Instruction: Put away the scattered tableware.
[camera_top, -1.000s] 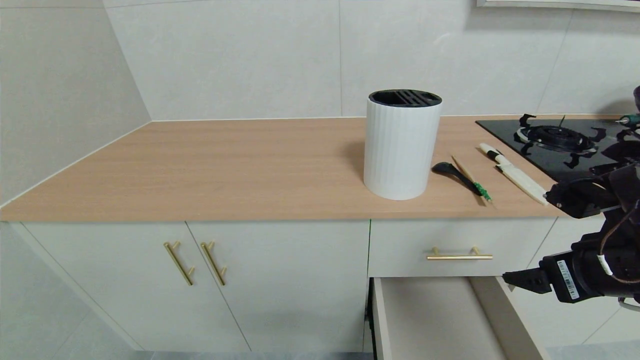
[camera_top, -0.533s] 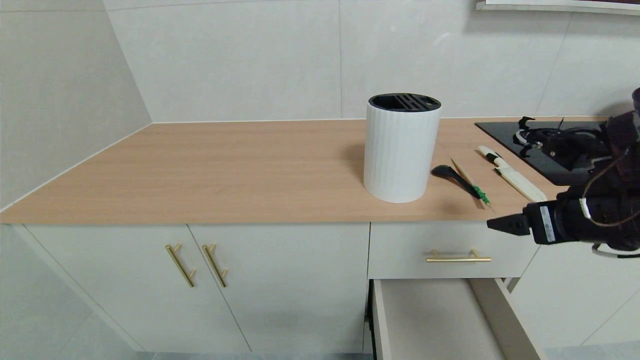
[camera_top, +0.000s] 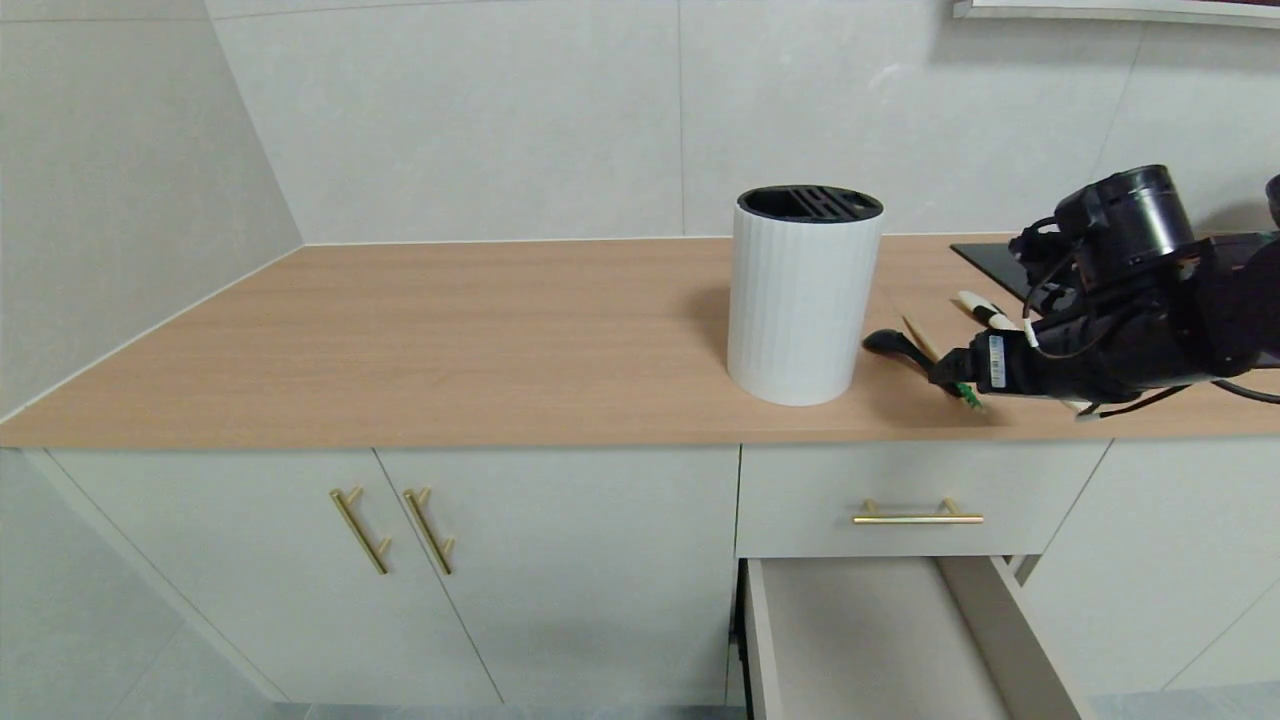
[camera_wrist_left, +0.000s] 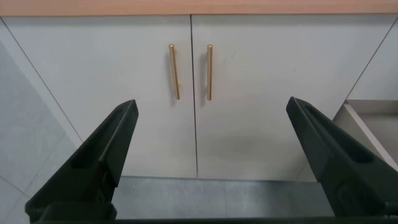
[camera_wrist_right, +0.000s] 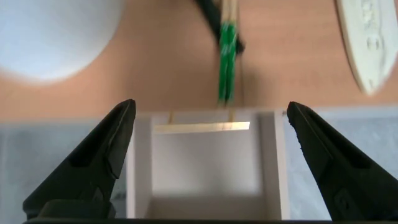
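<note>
- Head view: the right jaws hang low over the front edge of the light wooden desk (camera_top: 450, 340), their tips just above the pair of wooden chopsticks with green ends (camera_top: 968, 396).
- The black plastic spoon (camera_top: 886, 342) lies just beyond the tips, towards the tall white ribbed cylinder holder with a black slotted top (camera_top: 800, 300), which stands farther out on that side.
- The white knife with a black band (camera_top: 983, 309) lies on the far side of the arm, near the black glass hob (camera_top: 985, 262).
- Under the jaws sits a closed white drawer with a brass bar handle (camera_top: 916, 516), and below that an open white drawer (camera_top: 870, 640).
- Left wrist view: the left jaws are spread wide with nothing between them, low in front of the white cabinet doors (camera_wrist_left: 249, 93). Two upright brass handles (camera_wrist_left: 175, 71) show in the gap.
- Right wrist view: the right jaws are spread wide, gripping nothing.
- In the gap lie the chopsticks' green ends (camera_wrist_right: 226, 68), with the spoon's black handle (camera_wrist_right: 210, 12) touching or crossing them.
- The holder (camera_wrist_right: 56, 37) lies beyond one jaw, the knife's white blade (camera_wrist_right: 367, 43) beyond the other.
</note>
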